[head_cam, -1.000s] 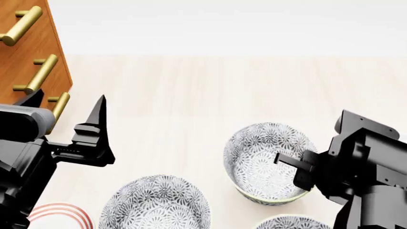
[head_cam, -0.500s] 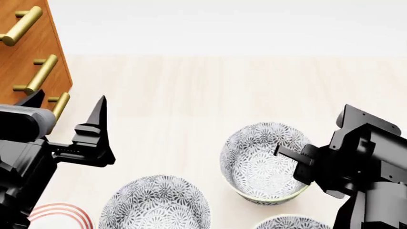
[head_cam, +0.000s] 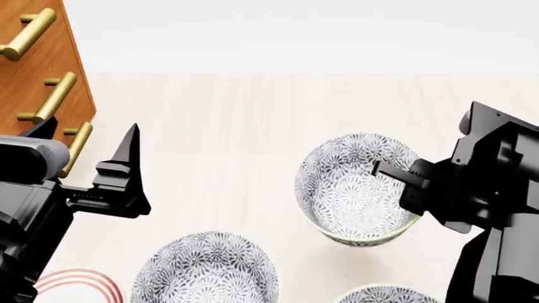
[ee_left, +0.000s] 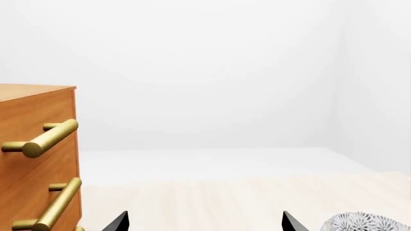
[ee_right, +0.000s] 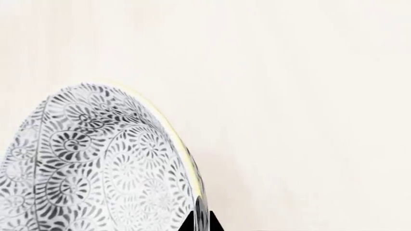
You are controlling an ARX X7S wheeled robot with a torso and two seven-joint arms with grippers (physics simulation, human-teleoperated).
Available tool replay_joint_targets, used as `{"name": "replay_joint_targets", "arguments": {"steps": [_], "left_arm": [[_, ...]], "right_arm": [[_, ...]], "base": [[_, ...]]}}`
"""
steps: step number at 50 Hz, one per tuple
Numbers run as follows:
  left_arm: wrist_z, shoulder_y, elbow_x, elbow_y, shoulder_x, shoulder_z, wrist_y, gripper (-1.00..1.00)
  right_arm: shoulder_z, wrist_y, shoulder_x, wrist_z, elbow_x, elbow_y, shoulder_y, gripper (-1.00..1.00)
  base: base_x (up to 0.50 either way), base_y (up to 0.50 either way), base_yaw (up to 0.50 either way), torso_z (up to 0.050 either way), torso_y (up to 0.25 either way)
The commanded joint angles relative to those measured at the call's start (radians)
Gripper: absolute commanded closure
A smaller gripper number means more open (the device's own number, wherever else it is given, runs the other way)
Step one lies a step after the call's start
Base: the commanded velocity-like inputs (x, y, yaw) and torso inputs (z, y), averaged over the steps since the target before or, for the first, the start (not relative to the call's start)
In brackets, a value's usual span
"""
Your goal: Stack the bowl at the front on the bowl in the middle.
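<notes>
My right gripper (head_cam: 394,179) is shut on the rim of the bowl at the front (head_cam: 354,189), a deep white bowl with grey floral print and a yellow-green rim. It hangs tilted above the pale wooden surface. In the right wrist view the two fingertips (ee_right: 200,224) pinch the bowl's wall (ee_right: 96,159). Two look-alike bowls stand nearer me: one at the lower left (head_cam: 204,273), one cut off at the lower right (head_cam: 385,295). Which of them is the bowl in the middle I cannot tell. My left gripper (head_cam: 91,127) is open and holds nothing, far left of the bowls.
A wooden drawer unit (head_cam: 34,69) with brass handles (ee_left: 45,139) stands close by the left gripper. A flat red-ringed plate (head_cam: 77,283) lies at the lower left corner. Pale wooden surface (head_cam: 252,120) stretches beyond the bowls to a white wall.
The right gripper has risen and drawn to the right with the bowl in it; the bowl now sits higher in the view and more tilted. The left arm has barely moved.
</notes>
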Motion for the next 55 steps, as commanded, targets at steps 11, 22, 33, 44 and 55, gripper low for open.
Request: {"name": "replay_joint_targets", "arguments": {"steps": [11, 22, 33, 44, 55], "left_arm": [[-0.004, -0.005, -0.017, -0.003, -0.008, 0.003, -0.002, -1.00], [-0.006, -0.010, -0.021, -0.008, -0.011, 0.005, 0.003, -1.00], [-0.011, -0.016, -0.026, -0.007, -0.012, 0.007, 0.004, -1.00], [-0.008, -0.016, -0.028, -0.018, -0.014, 0.012, 0.016, -1.00], [-0.015, -0.017, -0.036, -0.014, -0.017, 0.010, 0.015, -1.00]], "right_arm": [[-0.008, 0.380, 0.011, 0.052, 0.151, -0.431, 0.004, 1.00], [-0.159, 0.376, 0.162, 0.767, 1.137, -0.431, -0.023, 1.00], [-0.245, 0.370, 0.202, 0.987, 1.455, -0.442, -0.004, 1.00], [-0.291, 0.364, 0.215, 1.059, 1.577, -0.470, -0.018, 1.00], [-0.378, 0.361, 0.217, 1.124, 1.785, -0.539, -0.083, 1.00]], "base": [[0.00, 0.00, 0.00, 0.000, 0.000], [0.00, 0.00, 0.00, 0.000, 0.000], [0.00, 0.00, 0.00, 0.000, 0.001], [0.00, 0.00, 0.00, 0.000, 0.000], [0.00, 0.00, 0.00, 0.000, 0.000]]}}
